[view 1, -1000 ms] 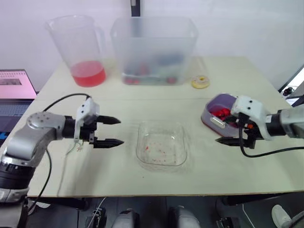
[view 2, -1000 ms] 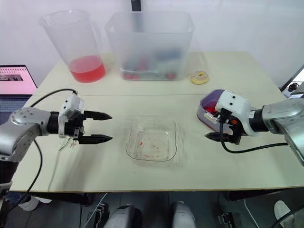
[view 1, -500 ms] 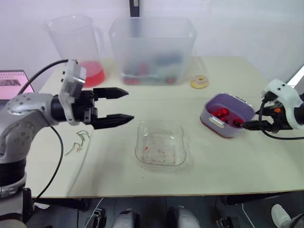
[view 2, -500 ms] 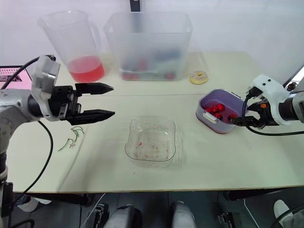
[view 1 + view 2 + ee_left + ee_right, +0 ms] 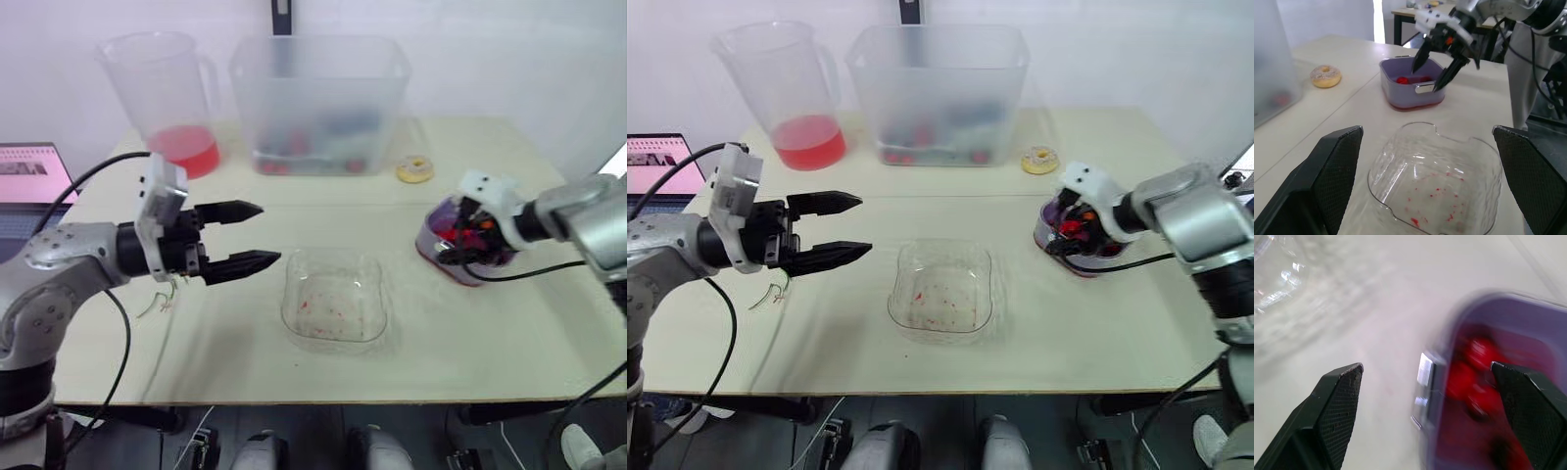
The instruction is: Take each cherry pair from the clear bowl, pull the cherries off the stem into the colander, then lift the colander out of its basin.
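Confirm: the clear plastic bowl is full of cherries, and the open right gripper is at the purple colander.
Wrong on the bowl: the clear plastic bowl holds only red specks, as the left wrist view shows. The open right gripper is at the purple colander.

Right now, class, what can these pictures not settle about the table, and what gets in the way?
- Frosted tub: head views, cloudy walls blur its contents.
- Cherries: right wrist view, smeared; count unclear.
- Purple basin: head views, right gripper hides part of it.
- Laptop: cut by the left edge.
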